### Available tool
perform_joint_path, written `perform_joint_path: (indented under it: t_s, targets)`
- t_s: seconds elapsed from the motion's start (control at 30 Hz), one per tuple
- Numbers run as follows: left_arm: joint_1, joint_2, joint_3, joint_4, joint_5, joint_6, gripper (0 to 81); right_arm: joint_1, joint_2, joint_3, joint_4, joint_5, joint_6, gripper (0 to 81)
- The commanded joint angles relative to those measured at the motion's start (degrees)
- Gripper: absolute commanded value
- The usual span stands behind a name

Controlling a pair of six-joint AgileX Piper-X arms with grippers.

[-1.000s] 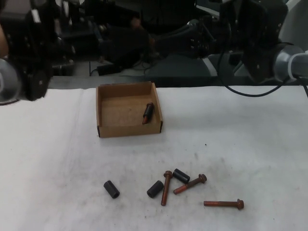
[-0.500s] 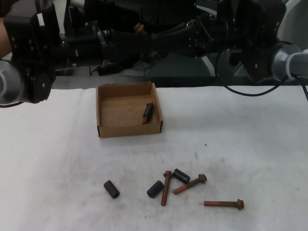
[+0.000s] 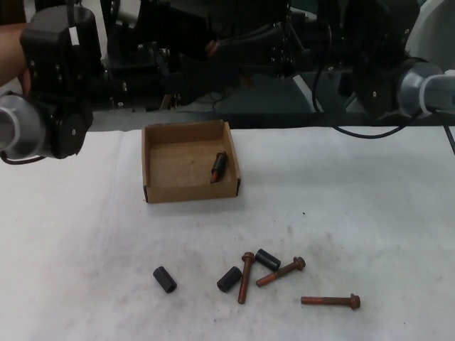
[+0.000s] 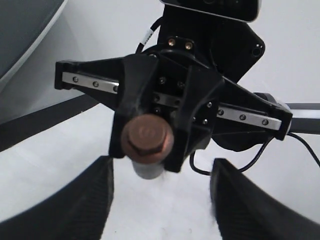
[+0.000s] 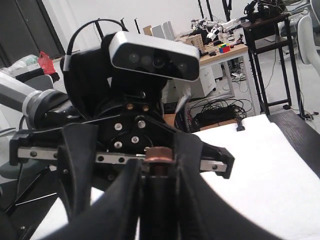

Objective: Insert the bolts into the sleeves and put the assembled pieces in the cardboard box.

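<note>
On the bench (image 3: 370, 206), the cardboard box (image 3: 192, 190) holds one assembled piece (image 3: 218, 167); three loose bolts (image 3: 245, 277) and three sleeves (image 3: 165, 279) lie nearer the camera. Seen from the left wrist, the left gripper (image 4: 162, 195) has its fingers spread apart, facing the right gripper (image 4: 149, 150), which is clamped on a bolt (image 4: 148, 140) seen head-on. From the right wrist, that bolt's head pokes out between the gripping fingers (image 5: 120, 200).

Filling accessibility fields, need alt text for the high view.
A cardboard box on a white bench holds one assembled piece; nearer the camera lie three loose sleeves and three bolts. Beyond the box, two arms are raised, pointing toward each other.
</note>
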Motion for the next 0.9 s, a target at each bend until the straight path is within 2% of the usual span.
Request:
perform_joint_path:
  t_s: [0.0,0.2,0.33,0.63,0.87]
  targets:
    - [-0.07,-0.11,-0.06,-0.31,-0.48,-0.17,54.9,0.02,-1.48,-0.74,0.33,0.12,0.33,0.2]
    - [0.60,-0.11,-0.06,-0.31,-0.48,-0.17,54.9,0.02,-0.57,-0.28,3.56,2.70,-0.08,0.2]
    - [1.53,-0.11,-0.06,0.24,-0.48,-0.27,54.9,0.02,1.23,-0.39,9.38,11.42,0.25,0.2]
    - [2.06,-0.11,-0.06,4.93,-0.48,1.24,54.9,2.53,5.24,-3.31,16.44,17.25,-0.31,0.2]
    - [2.06,-0.11,-0.06,6.19,-0.48,1.56,54.9,3.58,7.20,-10.60,37.15,26.43,-11.11,0.2]
